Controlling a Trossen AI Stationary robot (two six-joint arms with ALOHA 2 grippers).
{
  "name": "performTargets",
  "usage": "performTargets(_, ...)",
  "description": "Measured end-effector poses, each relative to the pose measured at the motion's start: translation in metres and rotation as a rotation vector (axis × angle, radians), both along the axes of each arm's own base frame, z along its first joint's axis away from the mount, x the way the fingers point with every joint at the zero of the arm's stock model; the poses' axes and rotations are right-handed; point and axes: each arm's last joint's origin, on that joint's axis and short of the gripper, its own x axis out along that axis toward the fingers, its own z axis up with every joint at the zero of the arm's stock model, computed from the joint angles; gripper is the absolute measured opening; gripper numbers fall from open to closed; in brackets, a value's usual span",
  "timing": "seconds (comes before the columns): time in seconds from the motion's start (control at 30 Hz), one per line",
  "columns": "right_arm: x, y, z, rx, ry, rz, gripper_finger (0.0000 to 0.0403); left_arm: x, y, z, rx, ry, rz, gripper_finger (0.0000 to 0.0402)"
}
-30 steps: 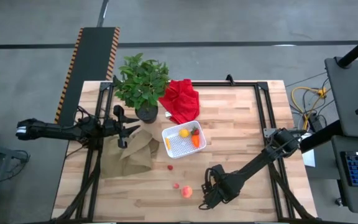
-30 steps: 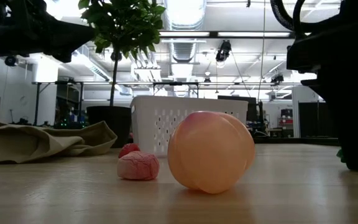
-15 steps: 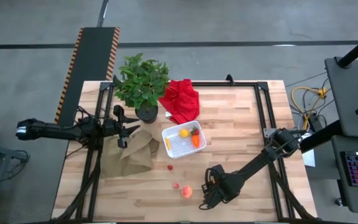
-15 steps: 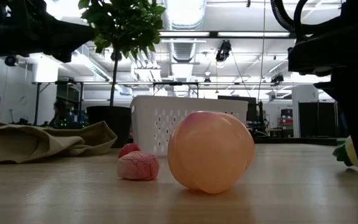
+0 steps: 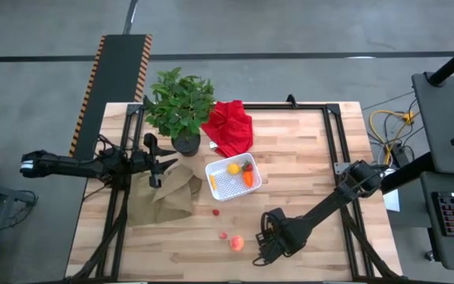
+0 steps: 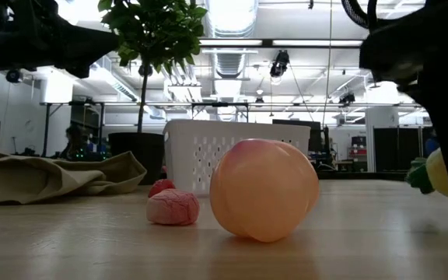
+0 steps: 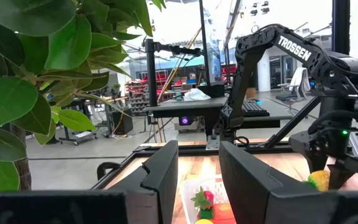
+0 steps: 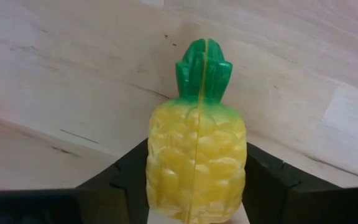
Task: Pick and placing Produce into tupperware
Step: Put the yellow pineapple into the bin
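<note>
Left gripper: at 9 o'clock on the surface, over the brown cloth; fingers spread, empty.
Tupperware: mid-surface, holding a lemon and a carrot.
Loose produce: red berry at 6 o'clock from the tupperware; peach beyond it.
Right gripper: just at 3 o'clock of the peach, fingers clamped on a toy pineapple.

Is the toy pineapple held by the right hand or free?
Held: the pineapple sits between the right hand's dark fingers.
</note>
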Motion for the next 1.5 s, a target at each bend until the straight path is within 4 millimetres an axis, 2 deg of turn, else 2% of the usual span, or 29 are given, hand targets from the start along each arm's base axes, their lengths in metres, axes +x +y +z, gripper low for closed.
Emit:
performTargets(0.1, -0.002, -0.002, 0.008, -0.014, -0.016, 0.001, 0.0183, 0.0, 0.0, 0.0, 0.0, 0.0, 0.0, 0.0105)
performTargets(0.27, -0.002, -0.007, 0.027, -0.119, -0.169, 0.017, 0.0183, 0.0, 0.0, 0.0, 0.0, 0.0, 0.0, 0.0105)
performTargets(0.43, -0.002, -0.011, 0.045, -0.302, -0.349, 0.09, 0.0183, 0.0, 0.0, 0.0, 0.0, 0.0, 0.0, 0.0105)
performTargets(0.6, 0.0, -0.012, 0.053, -0.409, -0.406, 0.223, 0.0178, 0.0, 0.0, 0.0, 0.0, 0.0, 0.0, 0.0105)
performTargets(0.83, 0.007, -0.004, 0.054, -0.394, -0.415, 0.45, 0.0153, 0.0, 0.0, 0.0, 0.0, 0.0, 0.0, 0.0105)
performTargets(1.17, 0.007, -0.001, 0.065, -0.344, -0.384, 0.67, 0.0153, 0.0, 0.0, 0.0, 0.0, -0.002, 0.0, 0.0105)
performTargets(1.33, 0.003, -0.002, 0.083, -0.295, -0.395, 0.812, 0.0152, 0.0, 0.0, 0.0, 0.0, -0.001, 0.0, 0.0105)
performTargets(1.5, 0.0, -0.011, 0.111, -0.303, -0.459, 0.863, 0.0152, 0.0, 0.0, 0.0, 0.0, -0.002, 0.0, 0.0105)
